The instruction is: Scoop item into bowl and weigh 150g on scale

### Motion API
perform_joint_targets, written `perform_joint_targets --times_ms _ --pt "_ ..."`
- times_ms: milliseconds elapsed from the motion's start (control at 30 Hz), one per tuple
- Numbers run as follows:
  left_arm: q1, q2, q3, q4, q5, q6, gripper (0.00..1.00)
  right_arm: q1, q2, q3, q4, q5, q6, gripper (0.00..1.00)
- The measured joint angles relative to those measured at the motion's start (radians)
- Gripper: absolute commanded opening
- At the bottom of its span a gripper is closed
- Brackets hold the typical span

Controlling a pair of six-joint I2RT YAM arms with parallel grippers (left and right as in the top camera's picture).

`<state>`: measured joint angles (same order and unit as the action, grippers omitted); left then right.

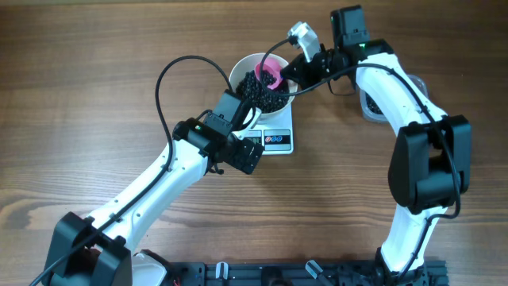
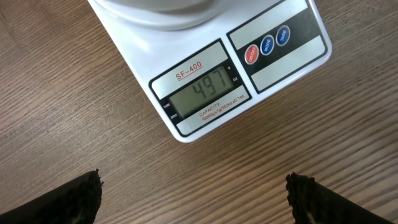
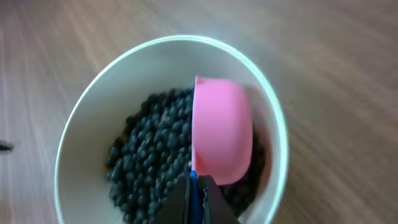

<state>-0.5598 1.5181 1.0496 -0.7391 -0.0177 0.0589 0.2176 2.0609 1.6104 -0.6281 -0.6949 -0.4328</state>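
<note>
"So where did things stand on the table [image 1: 95, 63]?"

"The scale [image 1: 276, 140] sat mid-table with the bowl [image 3: 93, 106] on its platform. My right gripper [image 3: 198, 190] was clamped on the blue handle of the pink scoop [image 3: 221, 134], whose cup was tilted inside the bowl, among the beads [image 3: 149, 155] heaped there. My left gripper [image 2: 196, 202] hovered wide open and empty, just in front of the scale."

"And the risk?"

"Overshooting, I judged. The display [image 2: 208, 92] seemed to read 497, though I couldn't make out a decimal point or tell whether the bowl's weight was zeroed out. Another full scoop, or the scoop pressing on rim or beads, would have falsified the reading; a jolt could have flung beads over the rim."
</note>
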Motion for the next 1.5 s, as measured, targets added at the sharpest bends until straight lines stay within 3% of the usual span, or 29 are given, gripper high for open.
perform_joint_targets --times_ms 233,700,1167,1500 --pt "0.000 0.000 0.000 0.000 0.000 0.000 1.00 0.009 0.000 0.006 -0.063 -0.019 -0.187 0.04" --pt "0.000 0.000 0.000 0.000 0.000 0.000 1.00 -0.032 0.017 0.001 -0.127 -0.189 -0.200 0.04" --pt "0.000 0.000 0.000 0.000 0.000 0.000 1.00 -0.174 0.017 0.003 -0.135 -0.426 0.164 0.04" --pt "0.000 0.000 0.000 0.000 0.000 0.000 1.00 -0.183 -0.035 0.208 -0.135 -0.373 0.217 0.04"
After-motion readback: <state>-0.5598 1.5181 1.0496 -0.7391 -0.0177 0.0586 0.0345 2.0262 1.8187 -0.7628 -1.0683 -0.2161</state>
